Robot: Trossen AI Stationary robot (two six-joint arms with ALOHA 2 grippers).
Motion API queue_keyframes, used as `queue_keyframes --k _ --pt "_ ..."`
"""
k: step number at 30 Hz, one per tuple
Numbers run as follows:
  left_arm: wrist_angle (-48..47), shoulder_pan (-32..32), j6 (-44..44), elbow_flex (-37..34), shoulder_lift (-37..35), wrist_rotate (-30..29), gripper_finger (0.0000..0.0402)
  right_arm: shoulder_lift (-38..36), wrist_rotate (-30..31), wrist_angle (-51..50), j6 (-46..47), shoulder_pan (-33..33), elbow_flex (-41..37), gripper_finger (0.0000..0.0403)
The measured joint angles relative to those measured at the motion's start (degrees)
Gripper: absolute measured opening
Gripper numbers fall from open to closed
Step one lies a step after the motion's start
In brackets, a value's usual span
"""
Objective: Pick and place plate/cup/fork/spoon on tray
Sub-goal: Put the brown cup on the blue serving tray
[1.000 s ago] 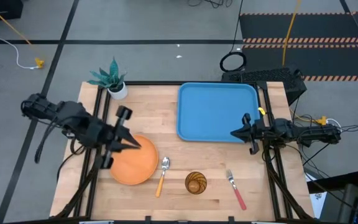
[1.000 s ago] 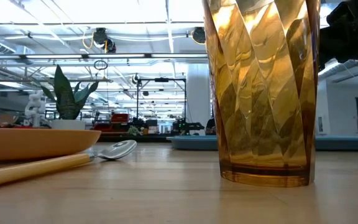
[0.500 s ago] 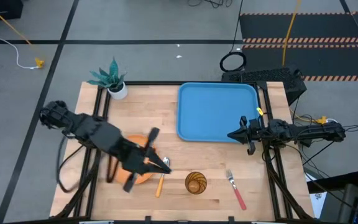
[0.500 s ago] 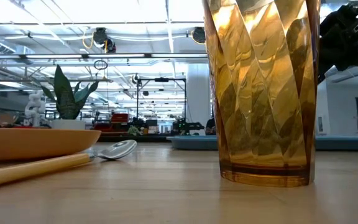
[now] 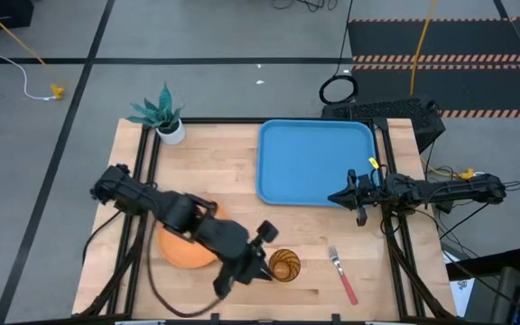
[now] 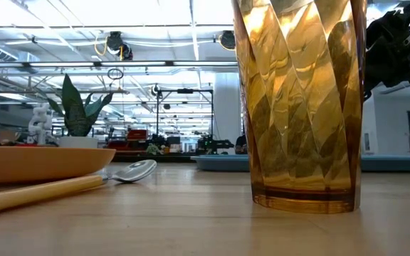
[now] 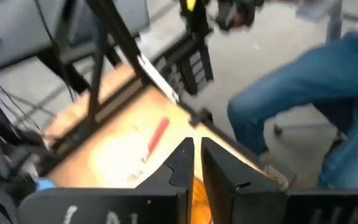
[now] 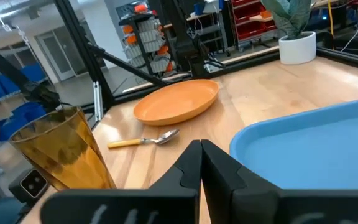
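Observation:
The amber cup (image 5: 286, 264) stands near the table's front edge and fills the low view (image 6: 301, 107). My left gripper (image 5: 262, 271) is shut just left of the cup; in the left wrist view (image 7: 196, 152) amber shows below its fingers. I cannot tell whether it touches the cup. The orange plate (image 5: 174, 249) lies partly under my left arm. The spoon (image 8: 145, 142) lies between plate and cup, hidden by the arm in the high view. The red-handled fork (image 5: 341, 275) lies right of the cup. My right gripper (image 5: 332, 197) is shut and empty at the near right corner of the blue tray (image 5: 314, 162).
A potted plant (image 5: 162, 113) stands at the table's far left corner. A person in blue trousers (image 7: 303, 99) shows beyond the table's near right corner. Bare wood lies between the tray and the tableware.
My left gripper has swung from over the plate's far right side toward the near edge and right, past the spoon, up to the cup's left side. My right gripper has crept slightly left along the tray's near right corner. The cup, plate and spoon have not moved.

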Motion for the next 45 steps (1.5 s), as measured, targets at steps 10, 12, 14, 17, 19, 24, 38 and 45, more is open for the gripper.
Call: queue_keyframes --k 10,12,14,17,19,24,38,45 --pt "-5.4 0.2 1.0 0.0 8.1 -0.1 0.0114 0.0 0.3 0.3 0.2 0.0 0.0 0.0000" --pt "-5.6 0.3 2.3 0.0 9.9 -0.1 0.0122 0.0 0.3 0.4 0.0 0.0 0.0 0.0000" --pt "-5.7 0.3 3.4 0.0 11.5 0.0 0.0124 0.0 0.4 0.5 -0.1 0.0 0.0 0.0000" --pt "-7.2 0.3 5.3 0.0 13.0 0.4 0.0124 0.0 0.4 0.5 -0.1 0.0 0.0 0.0000" --pt "-8.7 0.3 6.5 0.0 13.2 1.1 0.0124 0.0 0.4 0.5 -0.1 0.0 0.0 0.0000" --pt "-9.5 0.4 6.1 0.0 13.2 2.7 0.0124 0.0 0.4 0.5 -0.1 0.0 0.0 0.0000" --pt "-10.3 2.8 7.5 -0.2 16.2 2.5 0.0124 0.0 0.2 0.4 0.3 0.0 0.0 0.0000" --pt "-12.3 3.5 8.7 -0.3 16.4 2.4 0.0109 0.0 0.0 0.4 0.4 0.0 0.0 0.0000"
